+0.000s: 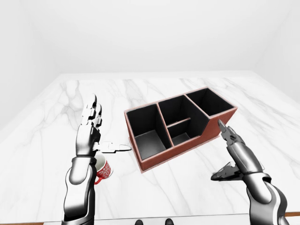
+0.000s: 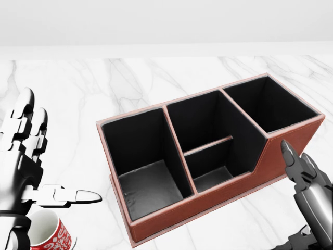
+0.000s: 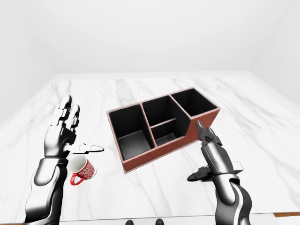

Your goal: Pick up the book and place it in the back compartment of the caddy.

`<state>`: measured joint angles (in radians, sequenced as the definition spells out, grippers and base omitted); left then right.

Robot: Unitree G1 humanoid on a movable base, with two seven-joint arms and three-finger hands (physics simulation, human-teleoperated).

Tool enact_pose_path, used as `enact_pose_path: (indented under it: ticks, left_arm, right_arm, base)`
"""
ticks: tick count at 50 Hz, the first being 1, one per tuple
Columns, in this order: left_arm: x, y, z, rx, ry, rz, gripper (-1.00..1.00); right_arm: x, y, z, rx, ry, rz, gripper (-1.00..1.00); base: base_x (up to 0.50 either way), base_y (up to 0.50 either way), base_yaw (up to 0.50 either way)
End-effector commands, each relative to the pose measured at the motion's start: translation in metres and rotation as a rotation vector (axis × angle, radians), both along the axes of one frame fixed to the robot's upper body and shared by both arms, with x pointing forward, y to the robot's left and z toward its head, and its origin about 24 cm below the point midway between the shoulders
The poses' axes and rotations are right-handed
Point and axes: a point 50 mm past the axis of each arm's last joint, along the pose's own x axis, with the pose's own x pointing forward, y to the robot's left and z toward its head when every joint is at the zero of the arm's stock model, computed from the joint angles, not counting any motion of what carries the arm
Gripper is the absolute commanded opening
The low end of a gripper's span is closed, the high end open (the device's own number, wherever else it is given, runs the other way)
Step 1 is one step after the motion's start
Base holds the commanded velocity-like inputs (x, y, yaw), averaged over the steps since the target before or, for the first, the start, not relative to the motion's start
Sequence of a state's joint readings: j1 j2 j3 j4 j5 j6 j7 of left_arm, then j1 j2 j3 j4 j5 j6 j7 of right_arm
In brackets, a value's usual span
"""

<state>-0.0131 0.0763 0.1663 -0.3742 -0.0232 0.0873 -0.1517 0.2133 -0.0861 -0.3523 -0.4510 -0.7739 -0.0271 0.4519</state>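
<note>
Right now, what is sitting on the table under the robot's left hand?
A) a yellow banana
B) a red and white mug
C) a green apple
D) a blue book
B: in the right-eye view a red and white mug stands on the marble table just below the open left hand, to the left of the caddy.

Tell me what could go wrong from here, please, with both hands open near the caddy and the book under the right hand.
1. The white book lies partly hidden under the right hand, so it may be hard to grasp; a poor reach may push it away.
2. The right hand hangs open close to the caddy wall; a careless sweep might push it across the marble table.
3. The left hand is above the red mug, which stands upright; lowering the arm could knock it and make it roll.
</note>
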Motion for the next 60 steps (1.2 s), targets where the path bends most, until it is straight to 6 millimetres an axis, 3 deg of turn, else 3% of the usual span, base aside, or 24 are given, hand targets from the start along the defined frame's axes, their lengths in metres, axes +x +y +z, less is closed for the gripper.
enact_pose_path:
  ticks: [1, 20, 43, 60]
  left_arm:
    - [0.0, 0.0, -0.001, 0.001, 0.003, -0.001, 1.0]
    - [0.0, 0.0, -0.002, 0.001, 0.008, 0.0, 1.0]
    - [-0.001, 0.0, 0.0, 0.003, 0.001, 0.001, 1.0]
    - [0.001, 0.0, -0.004, 0.002, 0.017, 0.0, 1.0]
  right_arm:
    - [-0.001, -0.002, -0.007, -0.027, 0.028, 0.006, 1.0]
    - [0.005, -0.021, -0.034, -0.056, 0.099, -0.055, 1.0]
    - [0.003, -0.036, -0.042, -0.073, 0.137, -0.101, 1.0]
    - [0.002, -0.04, -0.035, -0.092, 0.138, -0.101, 1.0]
  base:
    - [0.0, 0.0, 0.0]
    - [0.0, 0.0, 0.0]
    - [0.0, 0.0, 0.0]
    - [0.0, 0.0, 0.0]
